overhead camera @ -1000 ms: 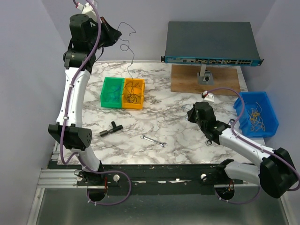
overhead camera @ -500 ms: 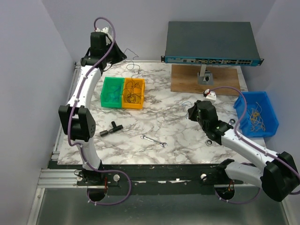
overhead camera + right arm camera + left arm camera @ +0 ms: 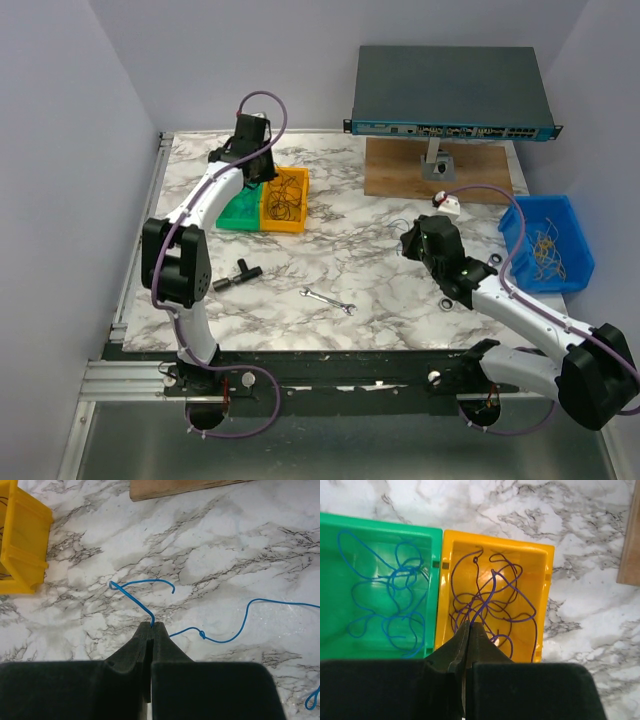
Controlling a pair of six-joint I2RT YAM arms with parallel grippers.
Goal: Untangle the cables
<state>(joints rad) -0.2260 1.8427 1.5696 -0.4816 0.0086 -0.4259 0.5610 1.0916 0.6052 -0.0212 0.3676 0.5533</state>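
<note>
The right gripper's (image 3: 151, 625) jaws are pressed together on a blue cable (image 3: 202, 635) that trails, knotted, across the marble table (image 3: 225, 555). Farther back, the left gripper's (image 3: 468, 625) jaws pinch a dark purple cable (image 3: 492, 587) rising from the tangle in the yellow bin (image 3: 497, 539). Beside it is a green bin (image 3: 380, 522) holding blue wires (image 3: 395, 575).

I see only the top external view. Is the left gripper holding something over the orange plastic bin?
Observer: Yes. The left gripper is shut on a thin purple wire leading into the tangle in the orange plastic bin.
Operator: And the bin beside it?
Observer: That green plastic bin holds thin blue wires, loosely tangled.
Operator: And the other arm?
Observer: The right gripper is shut on a thin blue wire lying on the marble table.
</note>
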